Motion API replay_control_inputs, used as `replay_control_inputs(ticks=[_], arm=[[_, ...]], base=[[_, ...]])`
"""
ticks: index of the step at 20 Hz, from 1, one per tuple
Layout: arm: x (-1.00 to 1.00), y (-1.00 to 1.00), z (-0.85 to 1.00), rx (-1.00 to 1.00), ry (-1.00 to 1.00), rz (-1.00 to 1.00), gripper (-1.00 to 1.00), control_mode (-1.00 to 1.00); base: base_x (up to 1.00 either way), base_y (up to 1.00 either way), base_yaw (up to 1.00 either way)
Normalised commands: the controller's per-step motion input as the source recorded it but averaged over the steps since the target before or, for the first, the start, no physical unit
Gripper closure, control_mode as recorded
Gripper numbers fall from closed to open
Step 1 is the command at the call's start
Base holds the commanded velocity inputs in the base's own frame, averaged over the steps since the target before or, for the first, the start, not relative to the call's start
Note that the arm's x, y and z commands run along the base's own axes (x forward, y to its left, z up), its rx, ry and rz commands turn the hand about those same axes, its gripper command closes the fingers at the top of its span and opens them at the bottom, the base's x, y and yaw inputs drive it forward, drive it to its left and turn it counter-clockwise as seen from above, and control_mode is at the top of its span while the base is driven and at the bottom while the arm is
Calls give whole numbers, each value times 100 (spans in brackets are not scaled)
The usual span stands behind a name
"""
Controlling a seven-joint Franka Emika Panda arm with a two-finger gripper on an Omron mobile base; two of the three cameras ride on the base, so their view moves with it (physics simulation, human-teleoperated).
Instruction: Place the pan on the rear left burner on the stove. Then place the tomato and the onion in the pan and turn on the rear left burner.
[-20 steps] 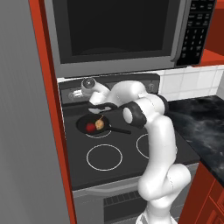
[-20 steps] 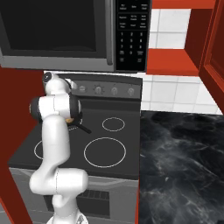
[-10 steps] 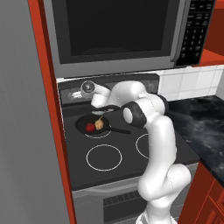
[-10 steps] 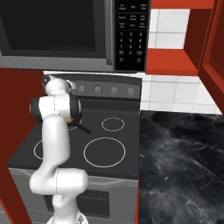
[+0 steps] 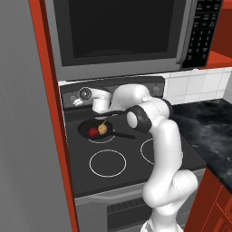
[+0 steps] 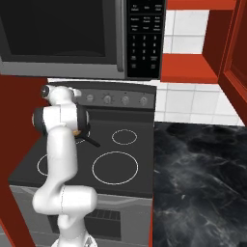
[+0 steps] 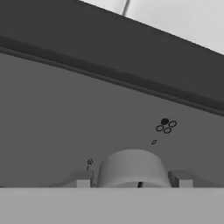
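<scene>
The black pan (image 5: 86, 128) sits on the rear left burner (image 5: 102, 141) of the stove (image 5: 131, 167), its thin handle pointing right. Inside it lie the red tomato (image 5: 93, 132) and the tan onion (image 5: 103, 128), side by side. My gripper (image 5: 81, 95) is behind the pan, at the stove's grey back panel. In the hand view my gripper (image 7: 131, 178) straddles a round grey knob (image 7: 131, 164), with a fingertip (image 7: 82, 178) close to each side. In the right base view my arm hides most of the pan; its handle (image 6: 91, 141) sticks out.
A grey microwave (image 5: 122, 31) hangs low over the stove, with a red cabinet wall (image 5: 50, 113) on the left. More knobs (image 6: 125, 100) line the back panel. The front left ring (image 5: 108, 162) and the right rings (image 6: 124, 136) are bare. Dark marble counter (image 6: 198, 164) lies to the right.
My hand has edged slightly down and left along the back panel. The pan, tomato and onion have not moved.
</scene>
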Motion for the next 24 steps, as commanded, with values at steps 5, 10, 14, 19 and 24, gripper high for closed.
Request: replay_control_inputs(ticks=[5,10,14,19,24], arm=[[0,-19,0,-26,22,62,100,-100],[-1,-20,0,-22,30,61,100,-100],[-8,-18,0,-19,22,67,100,-100],[-28,-9,-3,-23,14,83,100,-100],[-37,0,-8,-24,12,90,100,-100]], base=[[0,0,0],[0,0,0],[0,0,0],[0,0,0],[0,0,0]])
